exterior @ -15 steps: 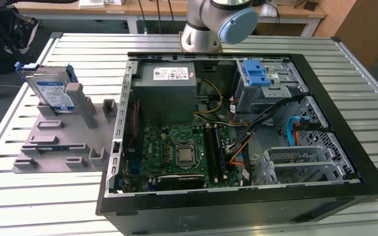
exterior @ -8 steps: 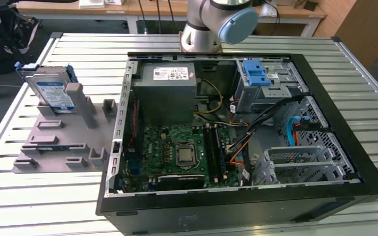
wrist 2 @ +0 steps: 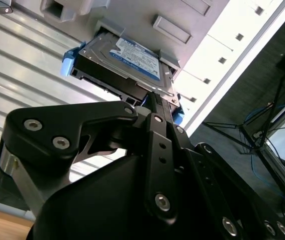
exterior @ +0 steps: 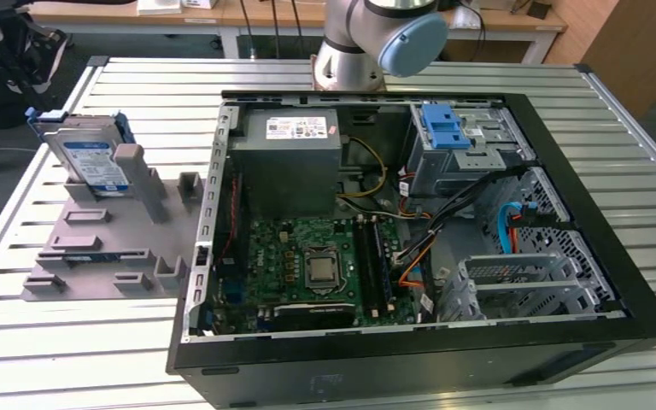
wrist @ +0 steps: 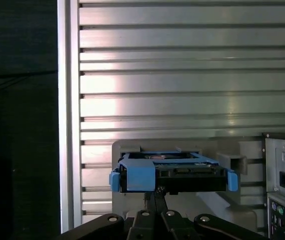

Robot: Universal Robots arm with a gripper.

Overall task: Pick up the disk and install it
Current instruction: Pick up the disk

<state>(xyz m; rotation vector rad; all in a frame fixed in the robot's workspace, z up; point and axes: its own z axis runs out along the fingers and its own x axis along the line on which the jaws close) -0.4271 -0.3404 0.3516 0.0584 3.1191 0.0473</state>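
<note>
The slatted tabletop [exterior: 66,359] carries an open computer case [exterior: 340,376] lying on its side. Inside the case, loose cables [exterior: 477,196] trail across the space beside the drive cage [exterior: 465,141]. A part brought in here could, I judge, snag on them or be stopped short of its seat.

On the exterior view's left of the case sits a grey holder [exterior: 100,256]. Whether it is fastened down I cannot tell; if it is loose, a lift that catches would drag it along. Its upright posts stand close against the faces of what it holds, so fingers have little room and may strike them.

The disk [exterior: 86,161] stands on edge at the far end of that holder, leaning slightly, not yet lifted. Its blue plastic bracket frames the metal body. A grip on the bracket alone would likely flex and let the disk twist or slip.

In the first wrist view the hand [wrist: 156,191] points at the disk's narrow edge. Its fingertips appear clenched together on nothing and seem clear of the disk. Driven down like that, they would ram the bracket and could knock the disk askew.
</note>
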